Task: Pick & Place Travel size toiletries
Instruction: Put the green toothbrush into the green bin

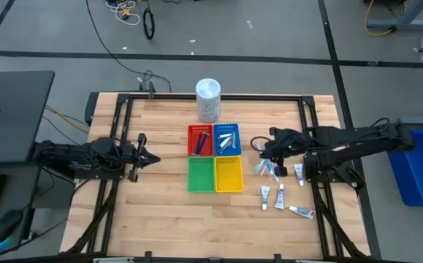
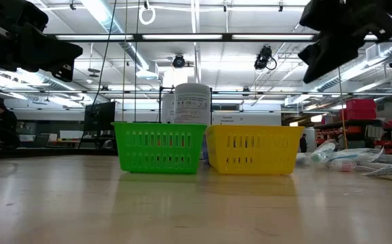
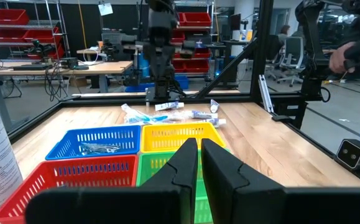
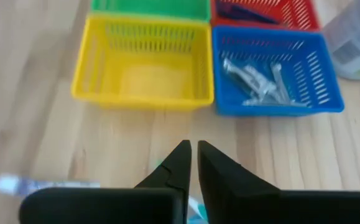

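High view shows the right gripper [image 1: 258, 144] (fingers nearly closed, holding nothing) near the small tubes [image 1: 280, 197]. They look light and slippery; grasp one across its middle.

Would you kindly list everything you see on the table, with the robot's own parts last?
Red tray: one, back left of the tray block, holding two dark-blue sticks.
Blue tray: one, back right, holding silvery sachets.
Green tray: one, front left, looks empty.
Yellow tray: one, front right, empty.
White tub: one, behind the trays.
Pale-blue and white sticks: a small cluster, right of the yellow tray.
White squeeze tubes: about four, loose on the wood at the front right.
Left pincer: dark, shut, left of the trays.
Right pincer: dark, shut, above the table right of the blue tray.
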Motion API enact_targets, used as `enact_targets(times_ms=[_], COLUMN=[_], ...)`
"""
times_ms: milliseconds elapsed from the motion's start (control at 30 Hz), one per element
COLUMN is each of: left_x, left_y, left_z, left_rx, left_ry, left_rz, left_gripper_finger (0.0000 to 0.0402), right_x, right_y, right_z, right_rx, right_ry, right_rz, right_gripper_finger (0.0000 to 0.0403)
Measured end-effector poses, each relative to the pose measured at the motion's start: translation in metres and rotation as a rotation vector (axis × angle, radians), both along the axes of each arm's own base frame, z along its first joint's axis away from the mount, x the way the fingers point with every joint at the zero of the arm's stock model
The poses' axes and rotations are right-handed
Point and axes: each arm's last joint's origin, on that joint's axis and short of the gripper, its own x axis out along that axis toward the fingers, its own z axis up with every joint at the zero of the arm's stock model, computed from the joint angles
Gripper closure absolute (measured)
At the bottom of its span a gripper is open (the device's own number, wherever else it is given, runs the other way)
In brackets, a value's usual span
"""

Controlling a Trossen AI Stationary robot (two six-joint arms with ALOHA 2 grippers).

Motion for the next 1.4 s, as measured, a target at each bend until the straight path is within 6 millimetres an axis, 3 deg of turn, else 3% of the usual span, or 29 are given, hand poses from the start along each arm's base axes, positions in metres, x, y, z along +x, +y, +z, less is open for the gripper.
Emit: enact_targets(times_ms=[433, 700, 900, 1400], left_x=[0.0, 0.0, 0.0, 0.0], left_y=[0.0, 0.0, 0.0, 0.0], left_z=[0.0, 0.0, 0.0, 0.0], left_rx=[0.0, 0.0, 0.0, 0.0], left_ry=[0.001, 0.0, 0.001, 0.0], left_rz=[0.0, 0.0, 0.0, 0.0], left_gripper_finger=[0.0374, 0.0374, 0.0374, 0.0374], right_x=[0.014, 0.023, 0.026, 0.038], right_y=[-0.001, -0.014, -0.021, -0.03], right_z=[-0.021, -0.035, -0.045, -0.072], right_rx=[-0.097, -0.068, -0.028, 0.012], right_ry=[0.134, 0.213, 0.265, 0.377], right_rz=[0.159, 0.14, 0.171, 0.265], right_gripper_finger=[0.0236, 0.0167, 0.0159, 0.0181])
